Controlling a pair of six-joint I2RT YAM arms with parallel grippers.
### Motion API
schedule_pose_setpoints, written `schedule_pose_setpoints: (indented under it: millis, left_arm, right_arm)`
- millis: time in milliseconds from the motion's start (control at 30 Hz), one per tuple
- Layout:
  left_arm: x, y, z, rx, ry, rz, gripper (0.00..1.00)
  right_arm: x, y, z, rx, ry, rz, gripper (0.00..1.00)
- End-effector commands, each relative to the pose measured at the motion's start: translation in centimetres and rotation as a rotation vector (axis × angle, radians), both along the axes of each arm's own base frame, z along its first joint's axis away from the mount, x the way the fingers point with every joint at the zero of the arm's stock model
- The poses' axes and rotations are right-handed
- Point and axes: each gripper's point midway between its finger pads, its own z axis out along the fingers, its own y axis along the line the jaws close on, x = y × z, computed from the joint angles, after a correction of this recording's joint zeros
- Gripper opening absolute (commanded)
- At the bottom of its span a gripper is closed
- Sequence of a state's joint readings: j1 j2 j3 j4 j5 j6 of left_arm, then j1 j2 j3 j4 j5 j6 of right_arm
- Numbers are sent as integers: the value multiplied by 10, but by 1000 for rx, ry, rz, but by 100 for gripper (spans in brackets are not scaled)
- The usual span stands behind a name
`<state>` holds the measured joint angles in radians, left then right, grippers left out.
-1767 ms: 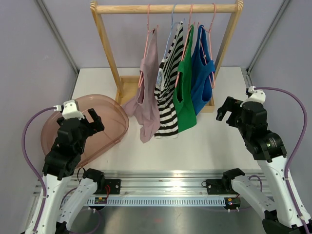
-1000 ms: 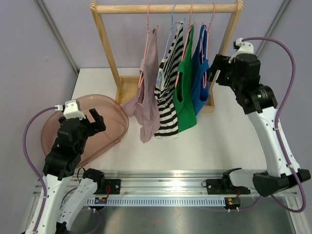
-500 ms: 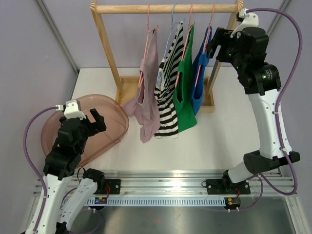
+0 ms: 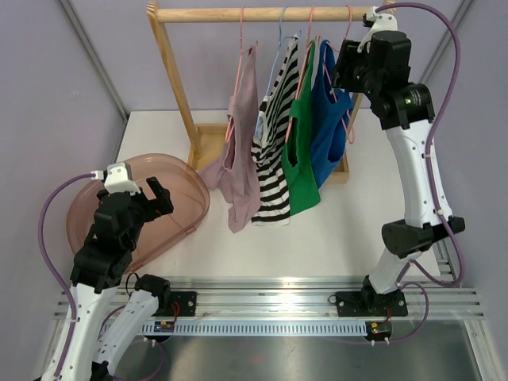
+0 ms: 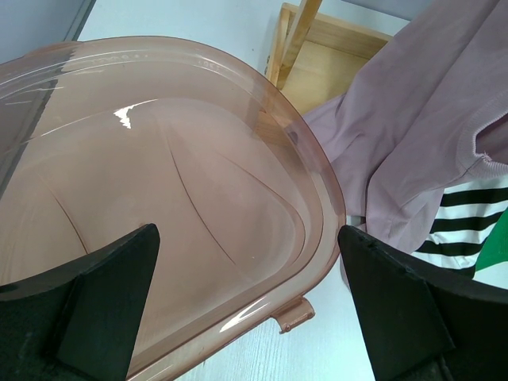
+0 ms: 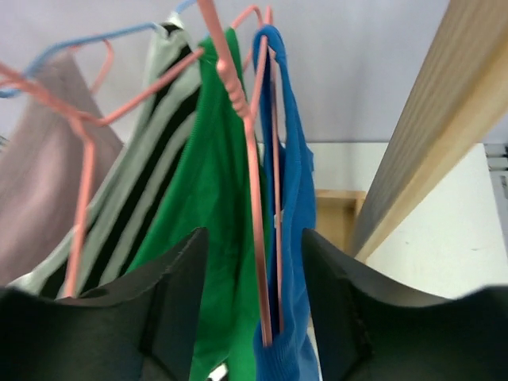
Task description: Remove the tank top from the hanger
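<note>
**A:** Where is the blue tank top (image 4: 325,119)?

**B:** On its pink hanger (image 6: 242,119), hung from the rail of the wooden rack (image 4: 270,13). It is the garment nearest the rack's right post. The green top (image 4: 300,159), striped top (image 4: 274,143) and mauve top (image 4: 242,143) hang along the rail to its left.

**A:** Right gripper (image 6: 254,238)?

**B:** Raised just under the rail's right end. The jaws stand partly apart, astride the hanger's wire and the blue strap. The wrist view shows a gap on each side of the wire, with no contact visible.

**A:** Left gripper (image 5: 248,234)?

**B:** Low, well left of the rack's base, over the translucent pink bin (image 4: 103,198). The jaws are spread wide and hold nothing.

**A:** The bin?

**B:** Its rim lies near the rack's left foot. The mauve top's hem hangs just beside it.
</note>
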<state>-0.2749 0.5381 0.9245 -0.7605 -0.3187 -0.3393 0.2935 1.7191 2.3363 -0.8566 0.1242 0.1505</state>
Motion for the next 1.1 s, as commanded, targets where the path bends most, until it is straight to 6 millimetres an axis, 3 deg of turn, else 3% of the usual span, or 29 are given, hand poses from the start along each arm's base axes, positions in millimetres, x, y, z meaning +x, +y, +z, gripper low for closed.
schedule_pose_setpoints:
  millis: [0,33,133,167,233,367,633,833,967,1033,1067]
  left_arm:
    - [4,-5,9,-10,-48,-25,99]
    - [4,-5,10,-10,-48,-26,99]
    - [5,-6,9,-10,-47,-31,99]
    - [5,-6,9,-12,-47,-32,99]
    - [5,-6,10,-12,-49,-31,99]
    - [5,-7,9,-10,-44,-36,99]
    - [5,-7,8,-10,-42,-34,99]
    - [6,-11,8,-16,-42,-55,99]
    - [6,-21,11,-29,-50,-111,99]
    - [7,-25,13,-37,-58,-132,99]
    - [6,-29,15,-46,-62,-155,99]
  right_arm:
    - [11,-14,-4,-87,13,-72,55]
    - [13,-14,-4,-95,12,-72,45]
    - [19,-11,-9,-112,23,-58,29]
    - [21,-10,-12,-117,30,-52,15]
    - [21,-10,-11,-118,27,-52,6]
    - [18,-11,0,-113,-1,-51,3]
    - [-3,-16,45,-77,-118,-51,0]
    - [-33,-24,74,-51,-178,-49,0]
    - [-53,-29,78,-32,-182,-47,0]
    - [-59,-30,68,-28,-154,-48,0]
    - [-72,-35,76,-15,-176,-54,0]
